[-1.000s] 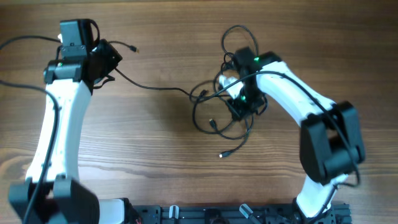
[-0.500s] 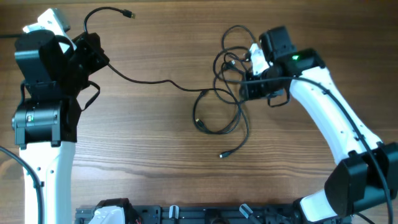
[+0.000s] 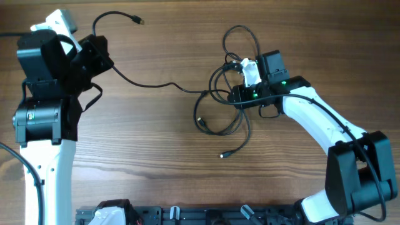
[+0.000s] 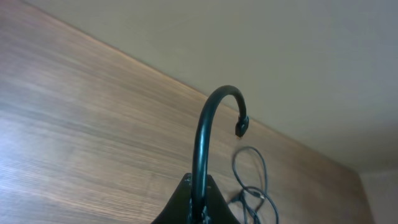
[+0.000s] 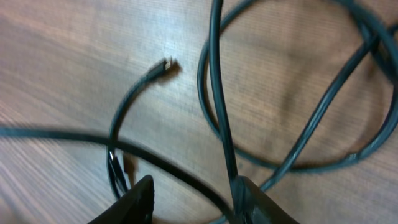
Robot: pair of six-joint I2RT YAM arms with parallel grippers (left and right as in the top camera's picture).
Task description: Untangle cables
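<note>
Overhead view, left side: left gripper (image 3: 95, 57) sits in the upper left of the frame, fingers closed on the long cable (image 3: 153, 84). From the grip, a short free end arcs up and right to a small plug (image 3: 139, 22). The other way, the cable runs right across the wood and joins the tangle near frame centre.

Left wrist view: same grip confirmed. The long cable (image 4: 202, 130) rises from between the closed fingertips of the left gripper (image 4: 198, 186), hooks over, and its plug (image 4: 241, 126) hangs clear of the surface.

Cables (image 3: 215, 95): loose overlapping loops at centre to upper right of centre. One loop reaches toward the top edge. One loose end (image 3: 222, 155) trails below the pile.

Right gripper (image 3: 236, 97): at the right edge of the tangle, pointing left into it.

Right wrist view: right gripper (image 5: 196, 183) has its fingers apart with a wide gap. One strand (image 5: 217, 93) passes close beside the right-hand finger (image 5: 252, 196); I cannot tell if they touch. Nothing is pinched. A further plug end (image 5: 166, 64) lies on the wood, upper left of that frame.

Surface: wood-grain table (image 3: 144, 156). A black rail (image 3: 187, 215) runs along the bottom edge.

Room: plain beige wall (image 4: 280, 50) beyond the far table edge.
</note>
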